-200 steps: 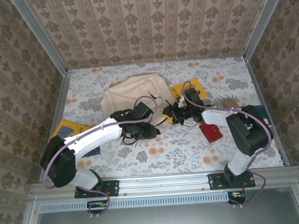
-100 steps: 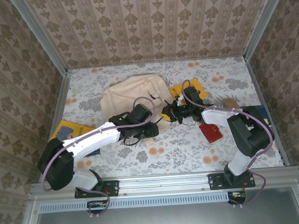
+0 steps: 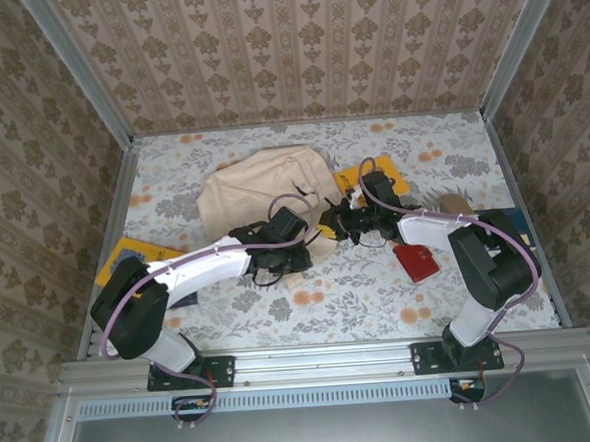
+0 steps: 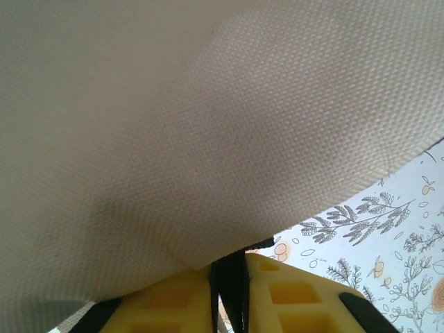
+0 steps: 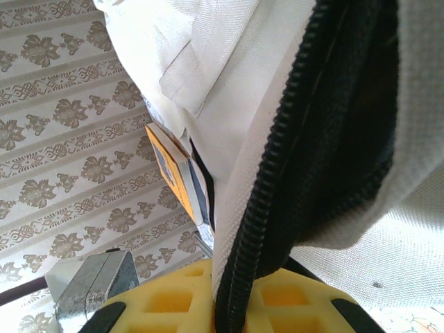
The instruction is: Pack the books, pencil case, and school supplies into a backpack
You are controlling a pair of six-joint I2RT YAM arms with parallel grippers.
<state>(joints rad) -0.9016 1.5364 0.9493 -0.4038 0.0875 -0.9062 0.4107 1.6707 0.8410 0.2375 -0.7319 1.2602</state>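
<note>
Here, left gripper (image 4: 229, 269) clamped tight on backpack (image 3: 258, 188) fabric, right gripper (image 5: 232, 295) pinching zipper edge (image 5: 277, 208); likely spreading mouth for packing. Backpack mid-table (image 3: 451, 151), yellow book (image 3: 393, 182) just beside.

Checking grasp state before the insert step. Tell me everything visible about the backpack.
The backpack is soft cream-beige woven fabric, lying crumpled on the floral table, left of centre toward the back. A dark zipper edges its opening, with dark interior behind it. The left gripper pinches a fabric fold at its near edge; the right gripper clamps the zippered rim. A yellow book lies just beside it on the right.
</note>
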